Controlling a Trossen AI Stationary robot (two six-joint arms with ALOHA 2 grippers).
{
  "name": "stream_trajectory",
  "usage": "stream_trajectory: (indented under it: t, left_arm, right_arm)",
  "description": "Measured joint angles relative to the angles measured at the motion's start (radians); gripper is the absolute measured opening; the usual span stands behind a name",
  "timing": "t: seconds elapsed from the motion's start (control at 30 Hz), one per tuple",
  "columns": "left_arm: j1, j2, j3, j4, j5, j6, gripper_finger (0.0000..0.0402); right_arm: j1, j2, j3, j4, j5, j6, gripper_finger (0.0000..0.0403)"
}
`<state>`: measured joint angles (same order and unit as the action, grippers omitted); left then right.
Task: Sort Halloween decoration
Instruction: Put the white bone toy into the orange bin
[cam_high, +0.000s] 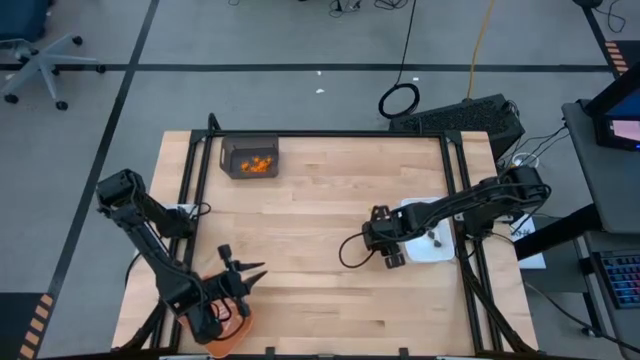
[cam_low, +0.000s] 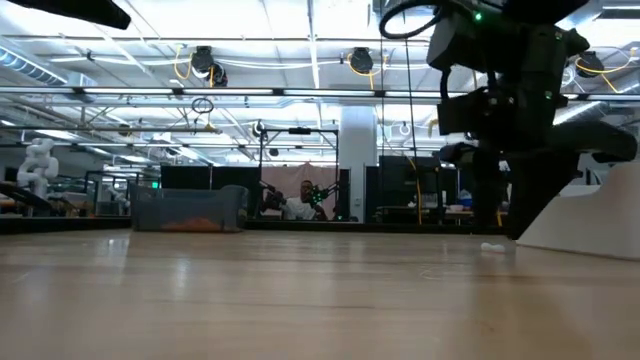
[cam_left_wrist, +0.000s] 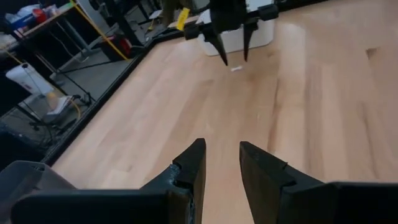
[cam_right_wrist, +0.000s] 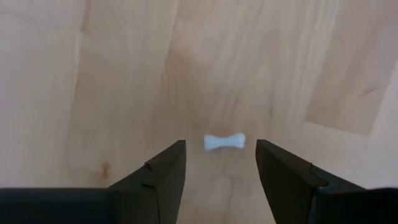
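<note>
**Right hand poised over a stray white stick: a thin target on bare wood**

The right hand (cam_right_wrist: 221, 163) hangs above the table (cam_high: 320, 230) near its right edge, fingers spread, with one small white stick (cam_right_wrist: 224, 142) lying flat on the wood between them. The stick is bone-shaped and lies crosswise to the fingers. It sits on bare table just beside the white dish (cam_high: 432, 246), not in it.

The main risk is a missed pinch. The piece is low and light, so fingers closing a little too high would likely slide over it, and closing off-centre could flick it away across the smooth wood or towards the table's edge. Coming down too hard could jam the fingertips into the table.

The left hand (cam_left_wrist: 222, 163) waits near the front-left corner of the table, over the orange tray (cam_high: 238, 327), fingers parted and holding nothing. The grey bin (cam_high: 250, 157) at the back-left holds orange bits (cam_high: 259, 165). Whether other pieces lie in the tray is hard to tell, since the left arm covers most of it.
</note>
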<state>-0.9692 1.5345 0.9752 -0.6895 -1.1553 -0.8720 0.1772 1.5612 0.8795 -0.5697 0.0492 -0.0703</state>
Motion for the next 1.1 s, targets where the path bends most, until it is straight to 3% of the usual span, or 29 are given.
stream_trajectory:
  t: [0.33,0.63,0.97,1.1]
  left_arm:
    - [0.021,0.000,0.000,0.000,0.003,0.021,0.0097]
    - [0.020,0.000,0.000,0.000,0.005,0.023,0.0097]
    - [0.020,0.000,0.000,-0.001,0.006,0.023,0.0097]
    - [0.020,0.000,0.000,-0.002,0.006,0.023,0.0097]
  right_arm:
    - [-0.009,0.084,0.003,0.019,-0.030,-0.010,0.0183]
    - [-0.025,0.083,0.014,-0.003,-0.033,0.006,0.0183]
    - [-0.003,0.092,0.258,-0.381,-0.015,0.176,0.0183]
    - [0.032,0.091,0.283,-0.430,-0.014,0.179,0.0183]
